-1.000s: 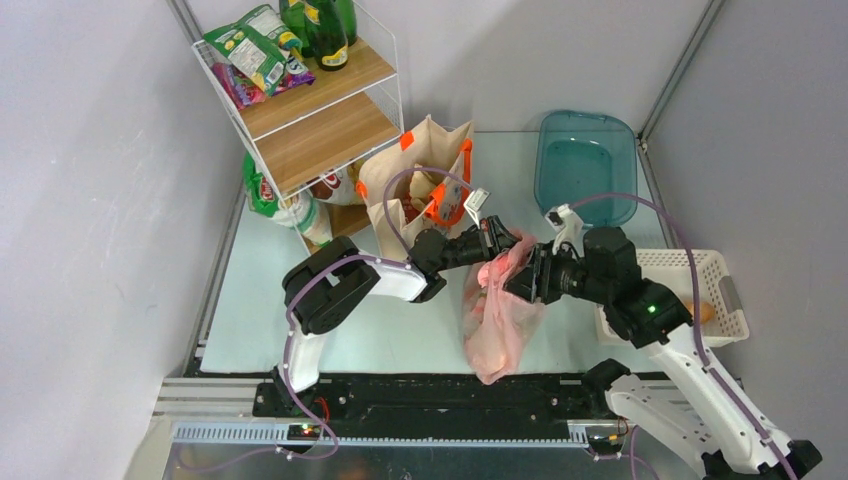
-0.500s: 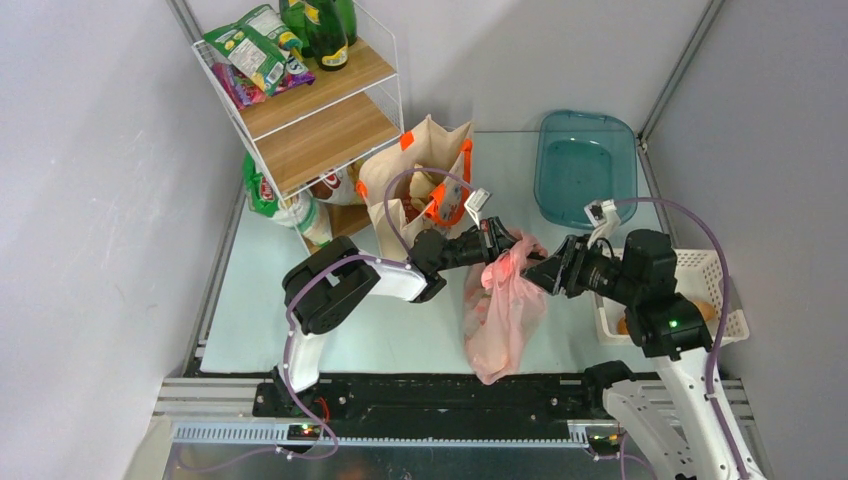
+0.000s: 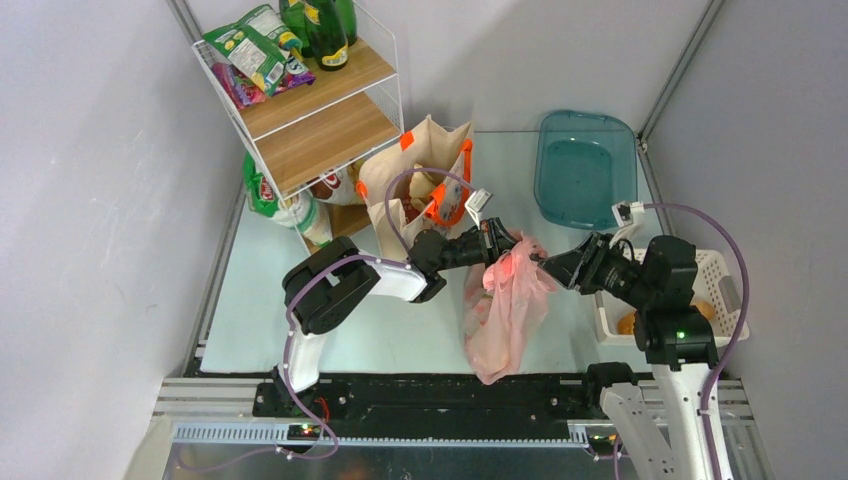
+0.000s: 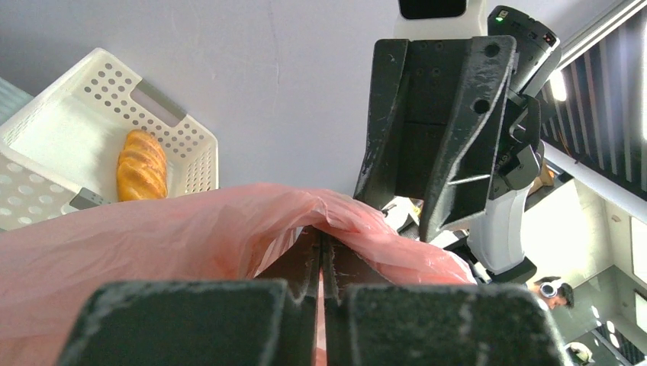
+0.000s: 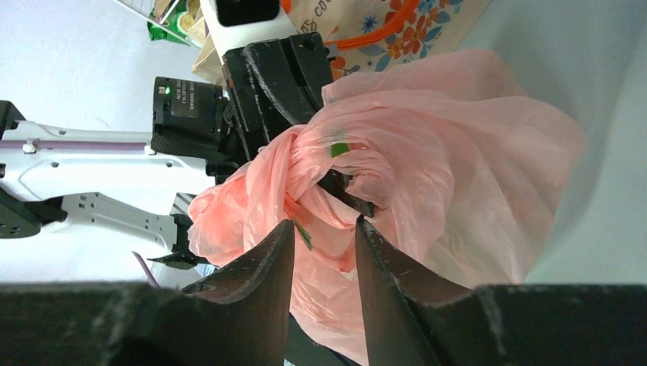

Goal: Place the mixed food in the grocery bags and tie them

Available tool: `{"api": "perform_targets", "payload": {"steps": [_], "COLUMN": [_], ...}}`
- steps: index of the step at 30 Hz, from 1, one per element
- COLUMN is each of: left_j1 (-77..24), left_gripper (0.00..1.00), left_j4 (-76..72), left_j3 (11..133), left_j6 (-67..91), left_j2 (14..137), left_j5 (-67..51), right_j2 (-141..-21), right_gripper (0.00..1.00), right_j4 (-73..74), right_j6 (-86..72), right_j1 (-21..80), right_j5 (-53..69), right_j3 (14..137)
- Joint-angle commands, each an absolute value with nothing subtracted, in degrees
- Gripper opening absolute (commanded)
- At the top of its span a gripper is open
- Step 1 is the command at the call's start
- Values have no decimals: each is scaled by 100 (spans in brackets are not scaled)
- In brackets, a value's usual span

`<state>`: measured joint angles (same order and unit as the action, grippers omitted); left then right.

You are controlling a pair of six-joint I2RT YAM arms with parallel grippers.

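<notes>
The thin pink bag hangs from my left gripper over the table, its top twisted into a bunch. My left gripper is shut on that bunched top; in the left wrist view the pink film is pinched between the closed fingers. My right gripper is open just right of the bag top, and in the right wrist view the fingers stand apart in front of the twisted plastic. A speck of green shows among the folds. The beige tote stands behind. A bread roll lies in the white basket.
A teal tray sits at the back right. A wire shelf with green bottles and snack packets stands at the back left. More packets lie under the shelf beside the tote.
My right arm has shifted a little to the right, and its gripper now stands open at the bag top. The left gripper has kept its hold.
</notes>
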<state>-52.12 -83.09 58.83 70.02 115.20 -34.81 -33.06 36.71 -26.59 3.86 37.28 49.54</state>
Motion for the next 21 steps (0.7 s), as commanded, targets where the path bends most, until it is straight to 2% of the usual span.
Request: {"api": "perform_targets", "payload": {"steps": [1,8,10,14,21], "left_j1": [-5230,-5255,-5271,-5292,-5309], "left_gripper": [0,0,0,0,0], "left_j4": [-8598,-8605,-8608,-8606,-8605], "left_j3": [6032,6130,6175,6248,6333], "left_j6": [7100,7201,7217,7247,7330], "left_j2": [11471,11465,11467,11470,11507], "left_j5": [-3609,-3657,-3689,-3783,-4002], "right_j2": [-3289,-3213,-3209,-3213,-3393], "right_gripper": [37,35,37,47,48], "right_j4": [3825,3718,3676,3469,3208], "right_j6": [-2664,-2726,-2725,-2821,-3085], "right_j1": [203,58,-34,-354,-603], "right_j5": [3988,4133,4168,4474,5048], "right_j3": [5028,4744,4723,4720,4720]}}
